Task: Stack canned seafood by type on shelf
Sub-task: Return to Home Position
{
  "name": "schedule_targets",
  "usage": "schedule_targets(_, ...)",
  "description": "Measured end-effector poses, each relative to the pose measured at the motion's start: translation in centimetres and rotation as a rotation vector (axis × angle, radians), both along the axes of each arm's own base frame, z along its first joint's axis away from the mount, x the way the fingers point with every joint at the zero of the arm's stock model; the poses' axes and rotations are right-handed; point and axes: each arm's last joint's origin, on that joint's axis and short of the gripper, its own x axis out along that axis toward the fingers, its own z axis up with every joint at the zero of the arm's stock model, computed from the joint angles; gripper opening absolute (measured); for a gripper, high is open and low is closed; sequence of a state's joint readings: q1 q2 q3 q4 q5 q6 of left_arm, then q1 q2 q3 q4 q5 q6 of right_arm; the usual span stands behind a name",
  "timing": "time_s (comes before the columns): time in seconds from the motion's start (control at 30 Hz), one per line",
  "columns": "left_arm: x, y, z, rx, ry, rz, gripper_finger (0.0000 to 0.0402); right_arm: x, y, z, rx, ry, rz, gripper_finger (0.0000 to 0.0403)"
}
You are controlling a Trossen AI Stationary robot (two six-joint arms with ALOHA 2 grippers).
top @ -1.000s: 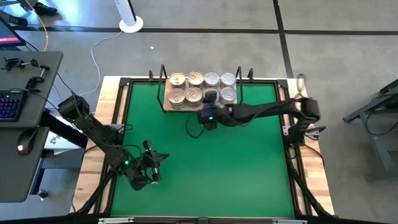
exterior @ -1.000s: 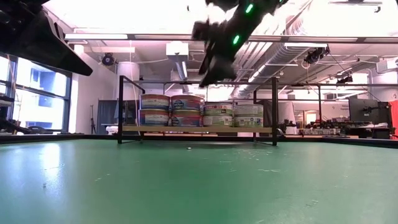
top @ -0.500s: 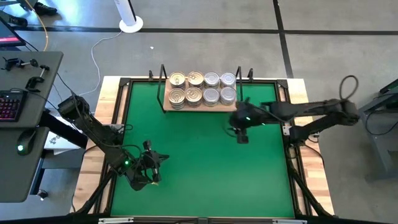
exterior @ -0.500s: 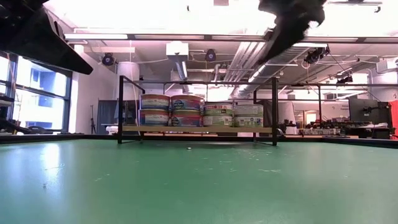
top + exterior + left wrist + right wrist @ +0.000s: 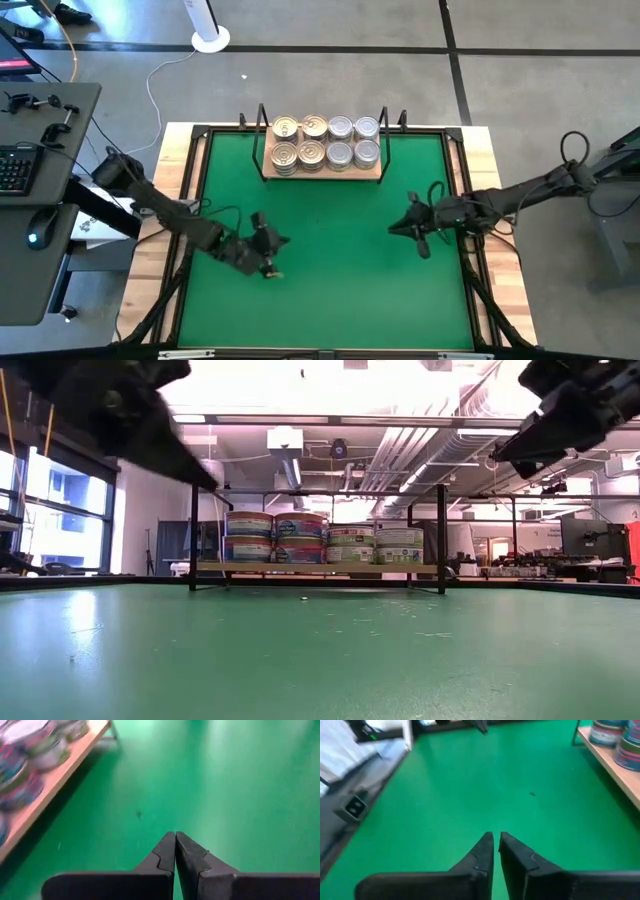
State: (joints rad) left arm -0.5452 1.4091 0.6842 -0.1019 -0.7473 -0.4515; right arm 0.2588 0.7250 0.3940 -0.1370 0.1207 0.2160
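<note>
The shelf point(image 5: 376, 168) stands at the middle of the mat's point(image 5: 330, 290) far edge, bearing the canned seafood point(image 5: 326, 142) in 2 rows of 4, the front stacks 2 high. The left gripper point(image 5: 175, 834) hangs over the mat's near left part. The right gripper point(image 5: 496, 836) hangs over its right side, both well apart from the shelf.

Round tins point(image 5: 313, 153) stand two-high, seemingly in eight stacks, on the tan shelf point(image 5: 330, 174).

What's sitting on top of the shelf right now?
Cans in two rows of four on the shelf; the front stacks are two high. The back row's height is hidden behind them.
</note>
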Motion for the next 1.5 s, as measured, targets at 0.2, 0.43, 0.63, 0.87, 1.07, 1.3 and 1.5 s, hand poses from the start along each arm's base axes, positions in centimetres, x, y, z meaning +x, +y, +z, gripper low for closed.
schedule_targets(0.2,1.8,4.4,2.6,0.043,-0.063,-0.026,0.0000,-1.3,0.6,-1.8,0.033,-0.171,0.068,0.0003)
schedule_targets(0.43,-3.8,9.2,3.5,-0.084,-0.340,-0.114,0.0000,-2.1,0.9,-3.3,0.070,-0.337,0.105,0.0002)
schedule_targets(0.63,-9.7,10.5,2.3,-0.123,-0.450,-0.160,0.0000,-2.4,0.8,-3.7,0.092,-0.414,0.137,0.0002)
schedule_targets(0.87,-14.8,11.4,3.3,-0.134,-0.578,-0.144,0.0000,-2.3,0.6,-3.4,0.107,-0.448,0.132,0.0002)
schedule_targets(1.07,-15.0,11.0,2.7,-0.154,-0.597,-0.224,0.0000,-2.4,0.5,-3.5,0.149,-0.479,0.153,0.0002)
schedule_targets(1.3,-14.2,10.8,0.4,-0.163,-0.644,-0.267,0.0000,-2.8,0.4,-3.7,0.164,-0.527,0.160,0.0002)
schedule_targets(1.5,-13.9,10.7,-0.6,-0.154,-0.646,-0.272,0.0000,-2.9,-0.4,-3.3,0.071,-0.581,0.141,0.0001)
